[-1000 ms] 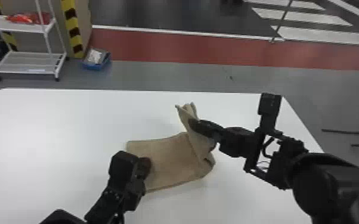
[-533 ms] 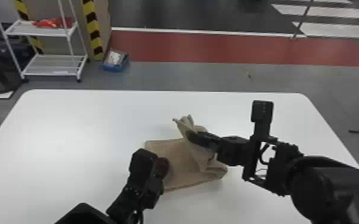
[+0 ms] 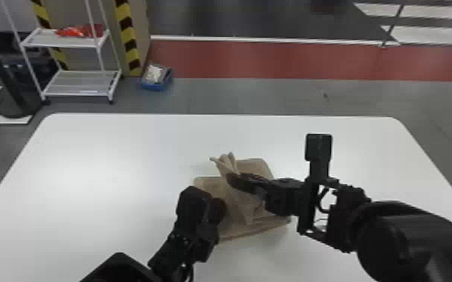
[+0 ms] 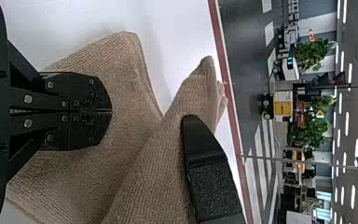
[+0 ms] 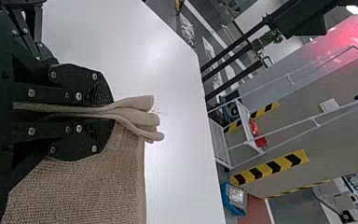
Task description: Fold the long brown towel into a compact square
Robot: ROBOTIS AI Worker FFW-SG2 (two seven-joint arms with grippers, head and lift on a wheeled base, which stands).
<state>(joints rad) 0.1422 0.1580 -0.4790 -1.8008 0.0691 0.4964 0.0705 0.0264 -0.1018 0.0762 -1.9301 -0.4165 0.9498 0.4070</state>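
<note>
Towel (image 3: 237, 225) partly hidden, cart (image 3: 77, 84) cut off, red item (image 3: 80, 30) seemingly blurred

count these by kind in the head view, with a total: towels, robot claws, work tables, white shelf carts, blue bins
Towels: 1, the brown towel
Robot claws: 2, the left claw and the right claw
Work tables: 1, the white table
White shelf carts: 1, the wheeled cart
Blue bins: 1, the blue bin
Total: 6
</note>
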